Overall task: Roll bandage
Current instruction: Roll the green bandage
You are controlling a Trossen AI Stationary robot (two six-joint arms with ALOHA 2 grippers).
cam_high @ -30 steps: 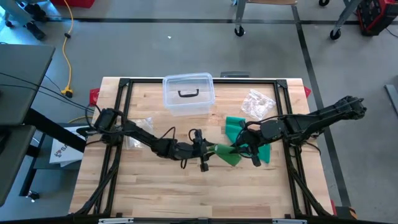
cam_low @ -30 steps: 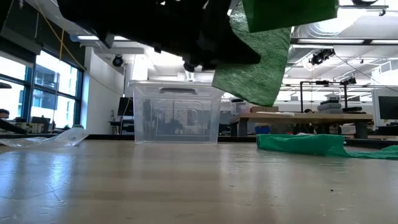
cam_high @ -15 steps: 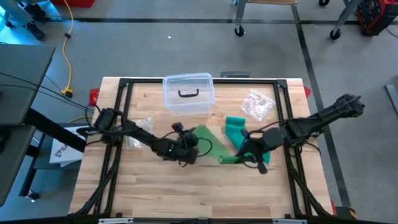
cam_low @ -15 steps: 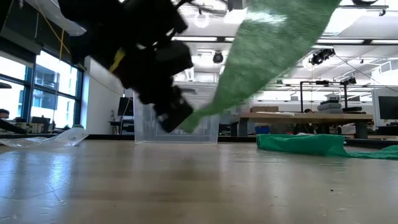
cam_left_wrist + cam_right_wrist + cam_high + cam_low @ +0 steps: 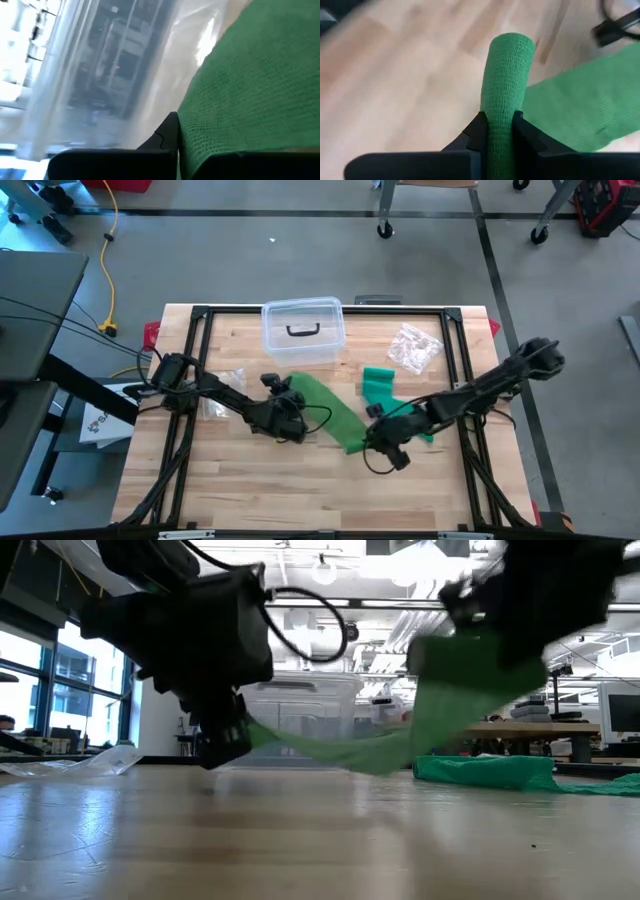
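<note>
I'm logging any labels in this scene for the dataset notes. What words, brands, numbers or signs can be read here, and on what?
No text can be read in any view.
The white sheet on the floor left of the table carries dark print, too small to read.
The green bandage, the clear plastic box and the plastic bag show no lettering.

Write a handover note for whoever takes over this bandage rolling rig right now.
Left gripper: shut on one end of the green bandage, mid-table near the clear plastic box.
Right gripper: shut on the rolled part of the bandage.
The strip hangs stretched between both grippers, just above the table; more loose green bandage lies behind the right gripper.
Done: a roll is started. Left: wind up the stretched and loose lengths.
</note>
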